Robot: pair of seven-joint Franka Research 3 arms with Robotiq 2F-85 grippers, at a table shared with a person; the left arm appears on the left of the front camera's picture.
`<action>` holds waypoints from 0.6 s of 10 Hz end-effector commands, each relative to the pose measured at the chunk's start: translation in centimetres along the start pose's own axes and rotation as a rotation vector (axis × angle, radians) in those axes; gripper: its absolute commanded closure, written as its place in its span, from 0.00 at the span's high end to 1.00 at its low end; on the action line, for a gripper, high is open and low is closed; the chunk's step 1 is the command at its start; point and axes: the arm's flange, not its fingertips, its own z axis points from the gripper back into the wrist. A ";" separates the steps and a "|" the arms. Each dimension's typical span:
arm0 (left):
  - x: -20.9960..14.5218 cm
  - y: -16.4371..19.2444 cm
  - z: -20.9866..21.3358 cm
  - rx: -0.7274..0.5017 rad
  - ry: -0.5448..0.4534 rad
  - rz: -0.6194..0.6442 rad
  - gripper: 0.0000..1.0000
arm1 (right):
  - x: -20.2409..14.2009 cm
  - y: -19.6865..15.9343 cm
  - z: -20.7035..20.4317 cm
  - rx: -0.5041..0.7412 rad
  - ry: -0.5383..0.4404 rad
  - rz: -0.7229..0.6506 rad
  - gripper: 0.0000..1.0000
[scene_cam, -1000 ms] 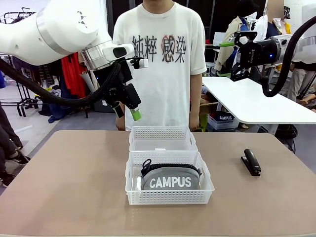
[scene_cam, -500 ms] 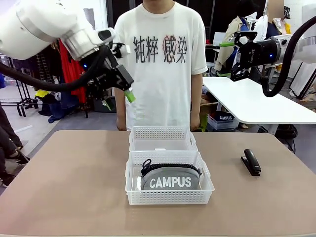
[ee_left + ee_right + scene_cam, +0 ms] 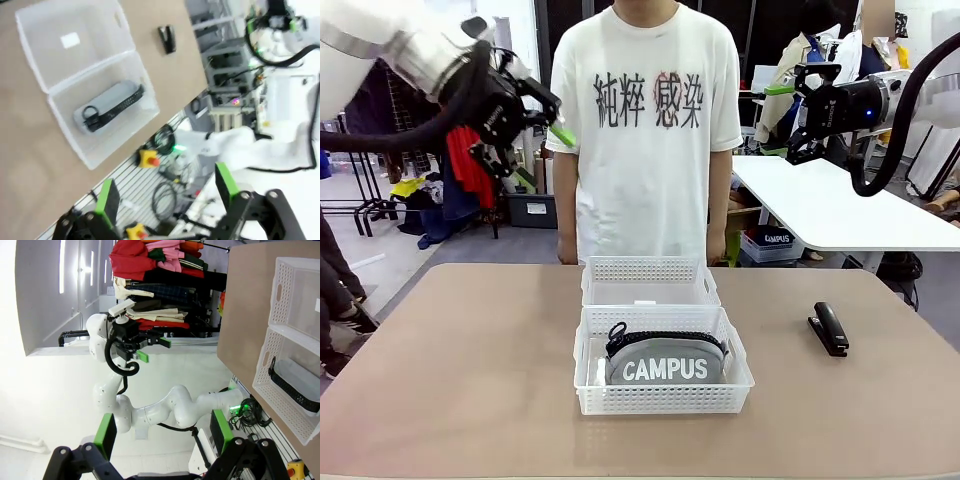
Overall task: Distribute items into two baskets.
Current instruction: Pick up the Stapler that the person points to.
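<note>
Both grippers high above the table, jaws wide apart, empty.
Left gripper (image 3: 166,192) and right gripper (image 3: 162,431) hang well clear of the CAMPUS pouch (image 3: 665,362) in the near basket (image 3: 663,402); the stapler (image 3: 829,328) lies on the table (image 3: 470,370), right.

The tan table (image 3: 460,360) bears a far basket (image 3: 650,268), an adjoining near basket (image 3: 660,398), a stapler (image 3: 829,328).

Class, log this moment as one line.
pouch: in near basket | far basket: no item | stapler: on table | left tool: open | right tool: open
</note>
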 end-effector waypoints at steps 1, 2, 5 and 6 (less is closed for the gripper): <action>-1.0 0.9 1.7 -0.098 -0.081 0.090 1.00 | 0.0 0.2 0.1 -0.014 0.006 0.006 1.00; -1.0 1.4 2.2 -0.128 -0.103 0.108 1.00 | 0.0 0.2 0.1 -0.014 0.006 0.006 1.00; -0.8 2.0 2.8 -0.158 -0.118 0.114 1.00 | 0.0 0.2 0.1 -0.014 0.006 0.006 1.00; -0.2 2.1 3.5 -0.135 -0.107 0.114 1.00 | 0.0 0.2 0.1 -0.014 0.006 0.006 1.00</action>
